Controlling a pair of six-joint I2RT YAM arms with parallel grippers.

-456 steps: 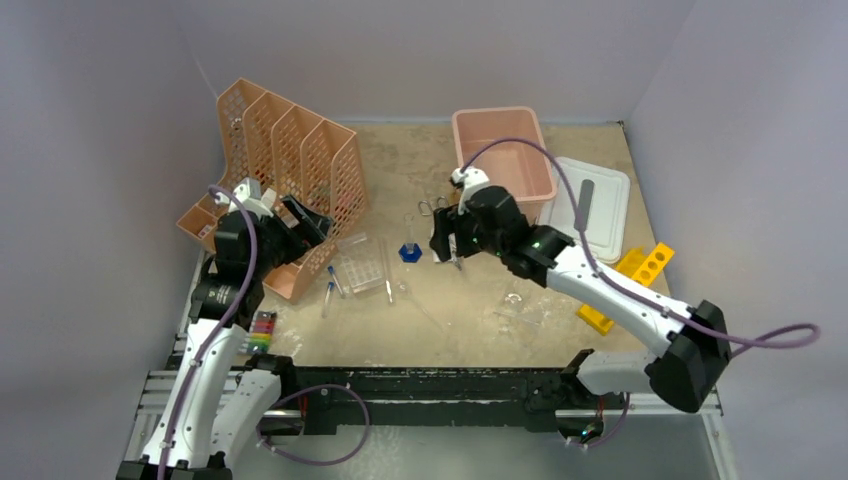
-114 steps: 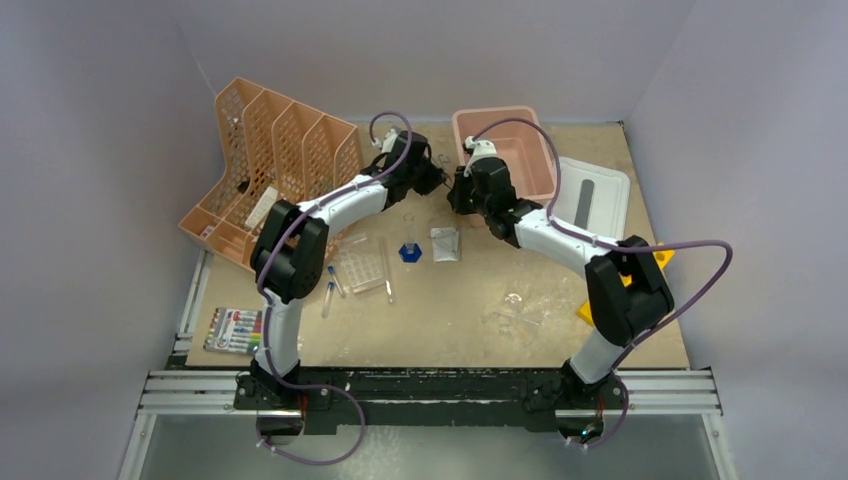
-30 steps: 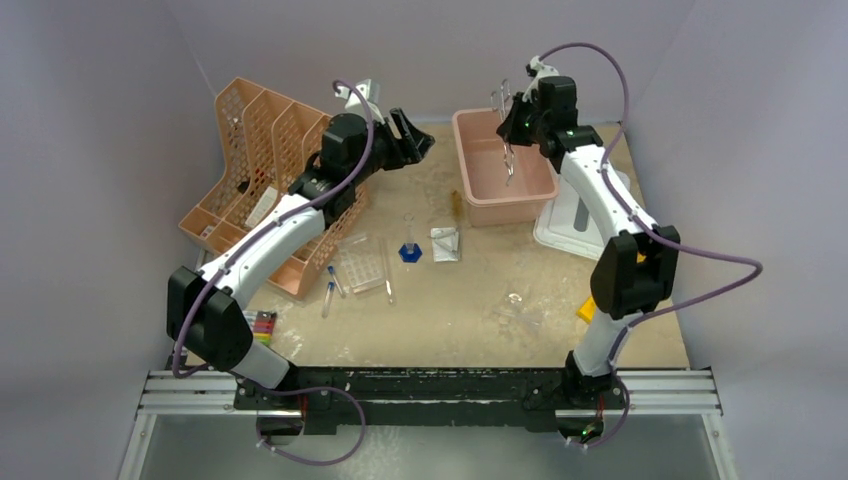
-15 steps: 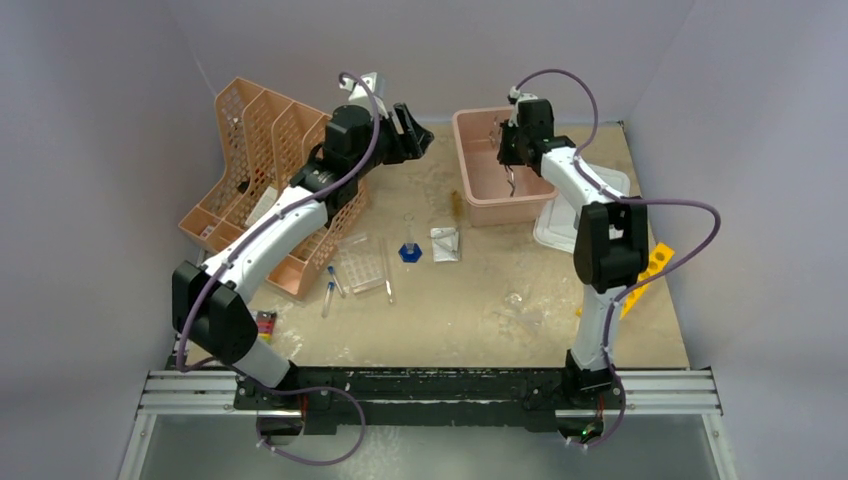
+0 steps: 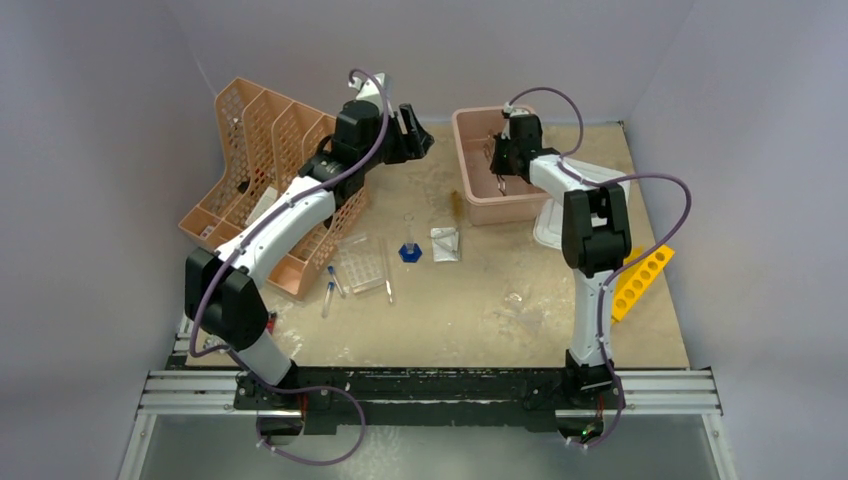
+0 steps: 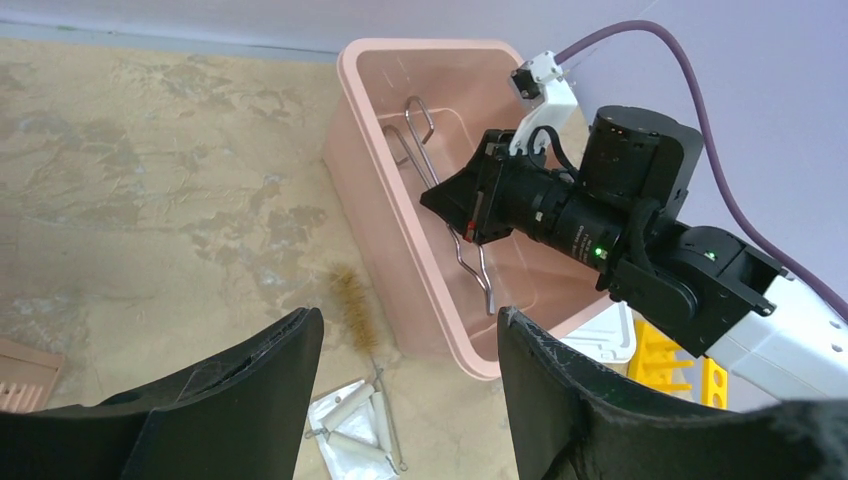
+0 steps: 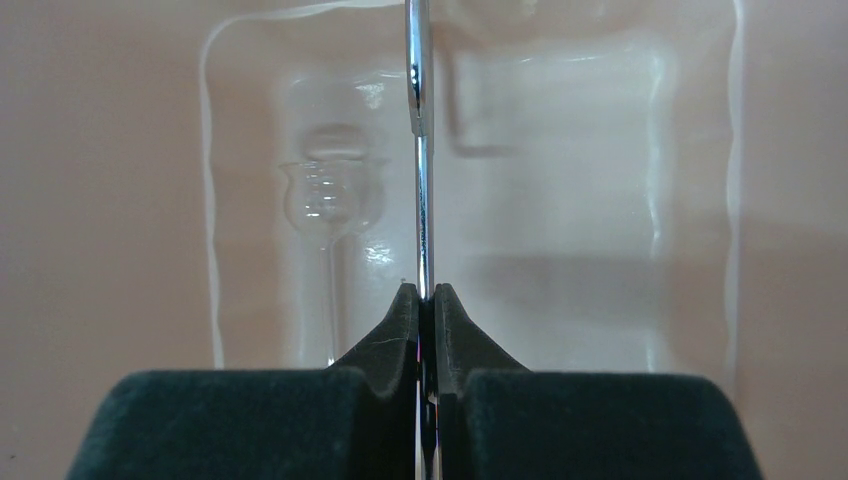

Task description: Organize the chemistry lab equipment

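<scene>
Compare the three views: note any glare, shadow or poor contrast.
Right wrist view: glare runs down the forceps, with a soft shadow beside them on the pink bin. Left wrist view: its own fingers are dark, underlit. Top external view: even light, yet the clear tube rack barely stands out.

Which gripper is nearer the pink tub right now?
Right. The right gripper is down over the pink tub's interior, shut on the metal forceps; the left gripper hangs open above the table to the tub's left, outside its rim.
</scene>
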